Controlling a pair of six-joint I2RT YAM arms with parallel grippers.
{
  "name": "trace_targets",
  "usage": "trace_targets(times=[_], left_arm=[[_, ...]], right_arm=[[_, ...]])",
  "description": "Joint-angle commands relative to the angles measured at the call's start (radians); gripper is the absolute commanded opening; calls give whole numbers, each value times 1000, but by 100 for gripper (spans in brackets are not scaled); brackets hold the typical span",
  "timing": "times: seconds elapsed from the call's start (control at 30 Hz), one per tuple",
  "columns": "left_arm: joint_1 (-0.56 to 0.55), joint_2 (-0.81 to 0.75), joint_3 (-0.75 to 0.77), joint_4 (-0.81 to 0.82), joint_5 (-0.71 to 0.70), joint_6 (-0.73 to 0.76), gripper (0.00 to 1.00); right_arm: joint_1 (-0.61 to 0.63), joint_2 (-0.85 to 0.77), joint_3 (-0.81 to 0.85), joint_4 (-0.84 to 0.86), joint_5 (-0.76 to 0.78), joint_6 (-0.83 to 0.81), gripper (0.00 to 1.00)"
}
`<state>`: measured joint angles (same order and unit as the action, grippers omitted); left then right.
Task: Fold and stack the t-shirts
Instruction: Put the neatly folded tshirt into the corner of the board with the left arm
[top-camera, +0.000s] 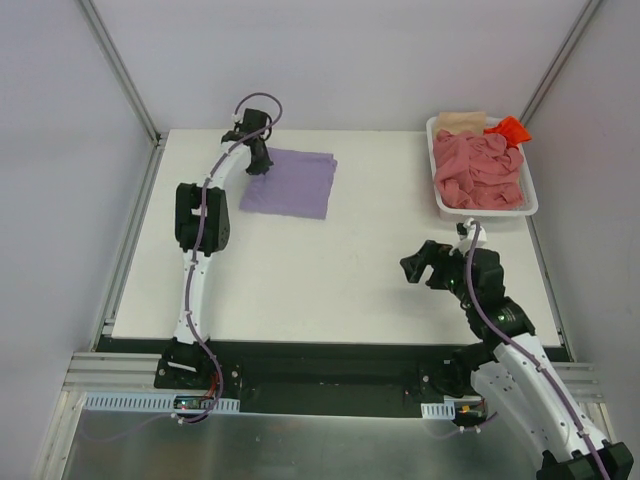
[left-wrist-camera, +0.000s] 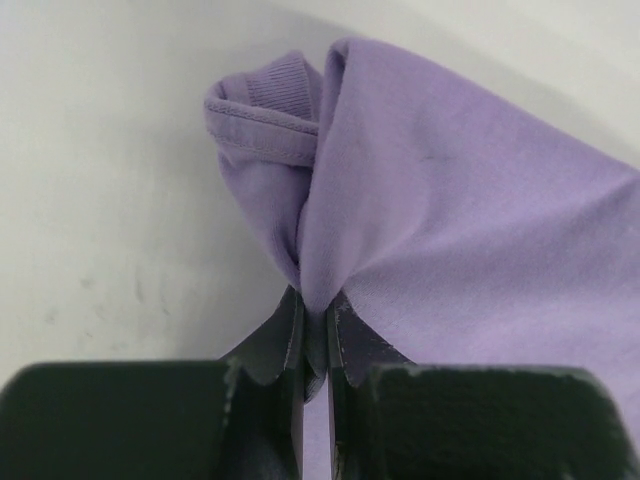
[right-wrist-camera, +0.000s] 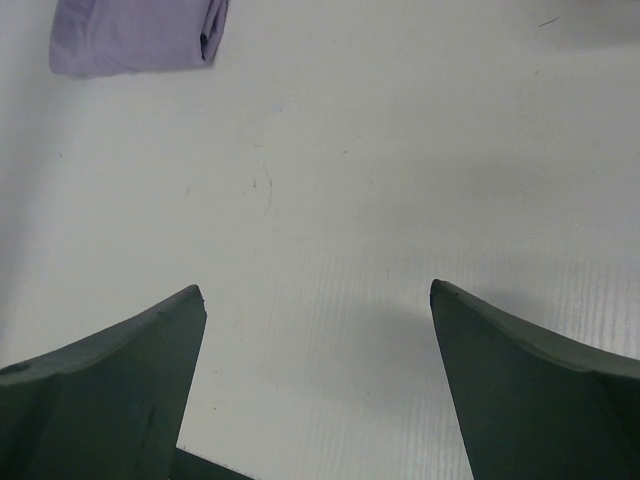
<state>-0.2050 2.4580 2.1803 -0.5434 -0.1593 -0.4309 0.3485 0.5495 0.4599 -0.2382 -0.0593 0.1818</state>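
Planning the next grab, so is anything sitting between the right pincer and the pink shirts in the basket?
Nothing lies on the table between the right pincer and the pink shirts; only the near wall of the basket stands before them.

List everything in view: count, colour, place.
lavender t-shirt: 1, lavender-purple, folded flat, far left part of the table
salmon-pink t-shirts: count unclear, salmon-pink, crumpled heap in the basket
beige cloth: 1, beige, far end of the basket
orange-red cloth: 1, orange-red, basket's far right corner
basket: 1, white, far right of the table
table: 1, white
left gripper: 1, black, shut on the lavender t-shirt's far left corner
right gripper: 1, black, open, holding nothing, over the table's near right part
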Motion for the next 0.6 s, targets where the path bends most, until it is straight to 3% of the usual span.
trace_targets(times=[0.0,0.1,0.17,0.4,0.57], left_arm=[[56,55,162,-50,-3,23,0],[96,67,200,-56,-23,93,0],[139,33,173,-55,68,119,0],[233,-17,130,-53,-29,303,0],[298,19,193,-41,-26,414,0]], right_arm=[[-9,29,5,39,36,-22,96],[-8,47,5,39,45,-27,96],[-9,61,2,39,53,-30,96],[-14,145,17,39,92,-39,96],[-16,204,37,39,96,-38,96]])
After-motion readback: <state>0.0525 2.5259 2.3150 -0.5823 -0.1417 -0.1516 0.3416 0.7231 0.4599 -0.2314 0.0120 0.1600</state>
